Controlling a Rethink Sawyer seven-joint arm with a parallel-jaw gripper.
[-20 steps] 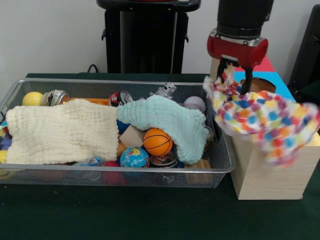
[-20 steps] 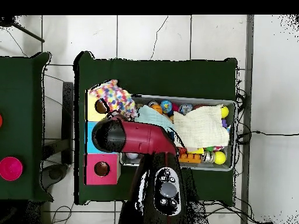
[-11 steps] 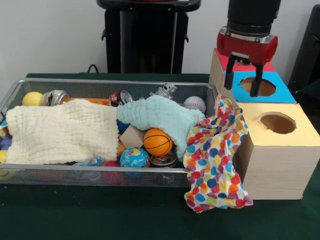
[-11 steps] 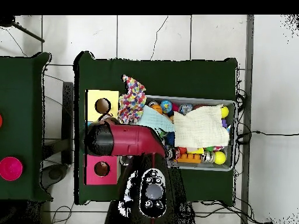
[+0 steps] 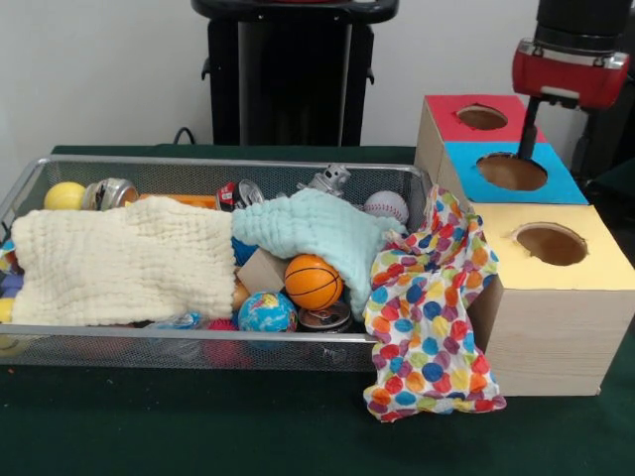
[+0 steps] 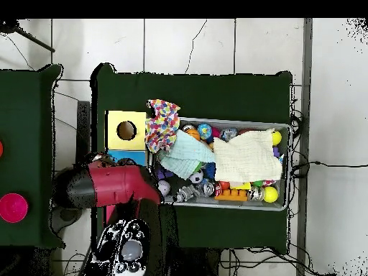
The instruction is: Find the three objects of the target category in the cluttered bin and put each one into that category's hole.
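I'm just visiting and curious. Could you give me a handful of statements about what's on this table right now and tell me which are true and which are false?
1. The spotted cloth hangs over the end of the wire basket next to the wooden box. True.
2. The gripper is holding the spotted cloth. False: it is up above the box, apart from the cloth, with nothing in it.
3. An orange basketball lies in the basket beside the pale green cloth. True.
4. The box has three round holes, on red, blue and yellow tops. True.
5. The cream cloth is stuffed into the yellow hole. False: it lies spread in the basket.
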